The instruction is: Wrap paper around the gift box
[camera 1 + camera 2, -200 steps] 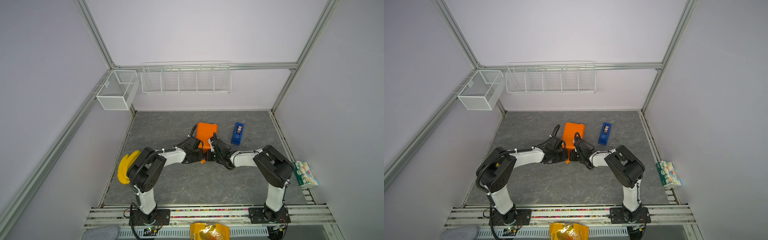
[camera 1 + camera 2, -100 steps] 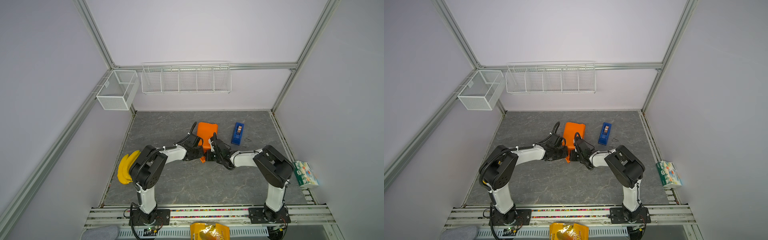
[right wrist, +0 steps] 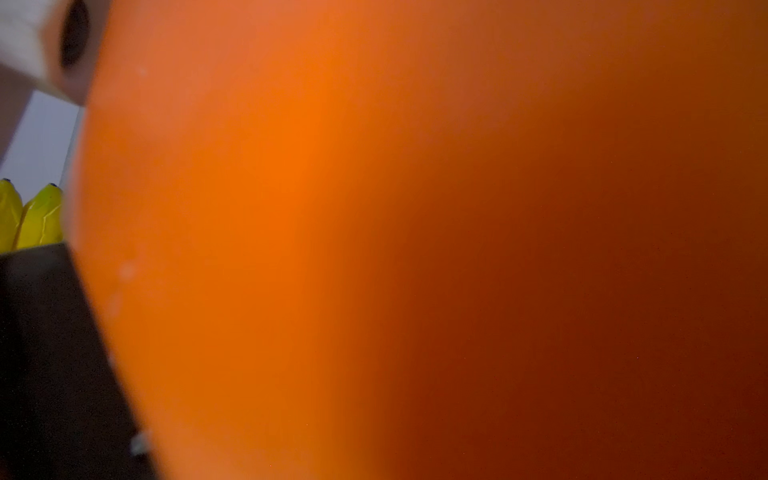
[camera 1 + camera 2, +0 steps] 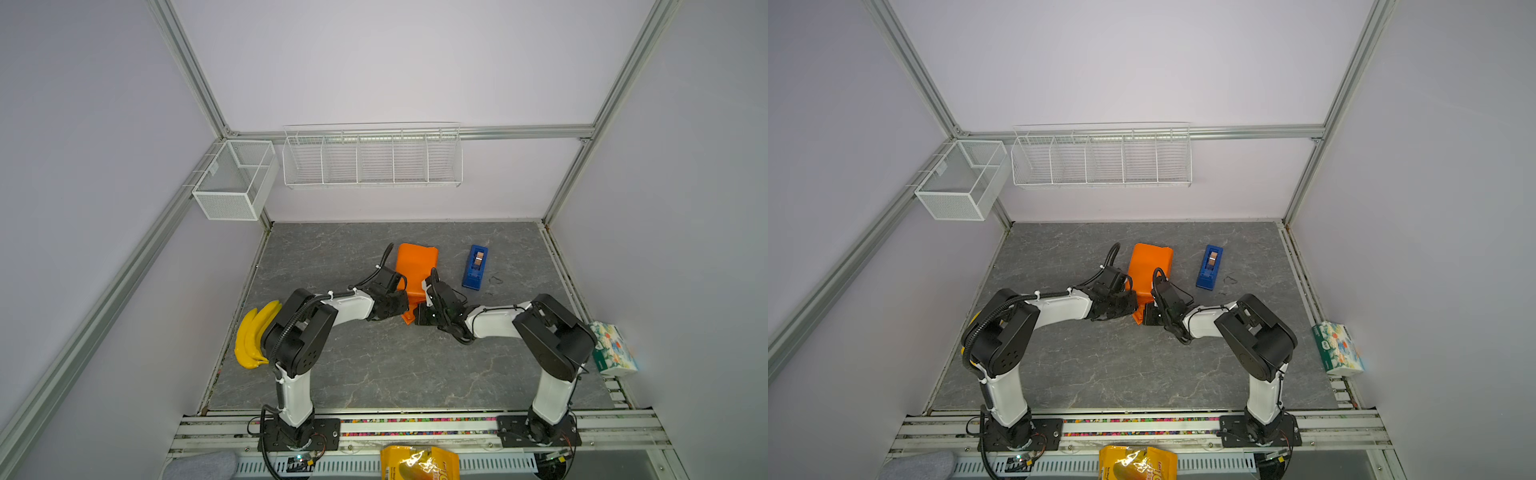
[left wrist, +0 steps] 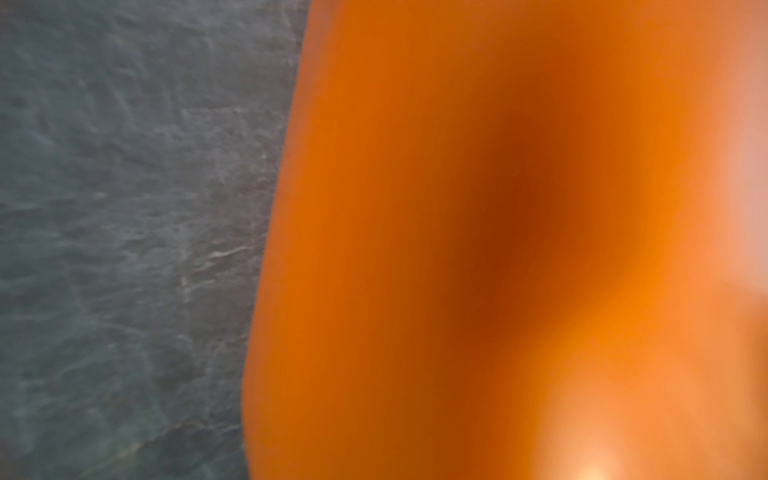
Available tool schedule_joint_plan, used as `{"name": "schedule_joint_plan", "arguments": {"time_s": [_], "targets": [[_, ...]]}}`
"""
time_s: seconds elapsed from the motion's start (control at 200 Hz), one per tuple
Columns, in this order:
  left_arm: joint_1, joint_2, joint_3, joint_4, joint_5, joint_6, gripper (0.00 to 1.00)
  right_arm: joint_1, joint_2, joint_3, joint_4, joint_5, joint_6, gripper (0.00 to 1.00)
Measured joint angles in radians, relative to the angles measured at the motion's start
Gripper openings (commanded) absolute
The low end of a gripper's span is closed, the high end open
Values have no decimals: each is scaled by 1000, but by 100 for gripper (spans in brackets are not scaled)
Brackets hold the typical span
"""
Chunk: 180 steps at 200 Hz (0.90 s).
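Note:
The orange paper (image 4: 415,266) lies folded into a long bundle in the middle of the grey mat in both top views, also (image 4: 1148,266). The gift box is hidden. My left gripper (image 4: 401,305) and right gripper (image 4: 422,313) meet at the bundle's near end from either side, with a small orange flap between them. In both wrist views blurred paper (image 5: 498,208) (image 3: 415,208) fills the frame and covers the jaws. Both grippers are shut. Whether they pinch the paper does not show.
A bright-blue tape dispenser (image 4: 475,267) lies right of the paper. Bananas (image 4: 251,338) rest at the mat's left edge, a tissue pack (image 4: 613,349) at its right edge, and a yellow snack bag (image 4: 419,463) below the front rail. Wire baskets (image 4: 372,156) hang on the back wall.
My left arm has edged slightly away from the front rail along the paper's side. The right arm and the paper have shifted slightly to the right.

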<state>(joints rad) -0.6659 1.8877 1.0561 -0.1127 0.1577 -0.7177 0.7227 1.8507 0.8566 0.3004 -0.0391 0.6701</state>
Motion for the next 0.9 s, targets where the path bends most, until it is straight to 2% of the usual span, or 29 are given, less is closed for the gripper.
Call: {"name": "schedule_joint_plan", "arguments": {"time_s": [0.265, 0.9], "targets": [[0, 0, 0, 3, 5, -8, 0, 0, 35, 39, 12, -23, 0, 6], [0, -6, -23, 35, 5, -12, 0, 0, 35, 2, 117, -63, 0, 7]]}}
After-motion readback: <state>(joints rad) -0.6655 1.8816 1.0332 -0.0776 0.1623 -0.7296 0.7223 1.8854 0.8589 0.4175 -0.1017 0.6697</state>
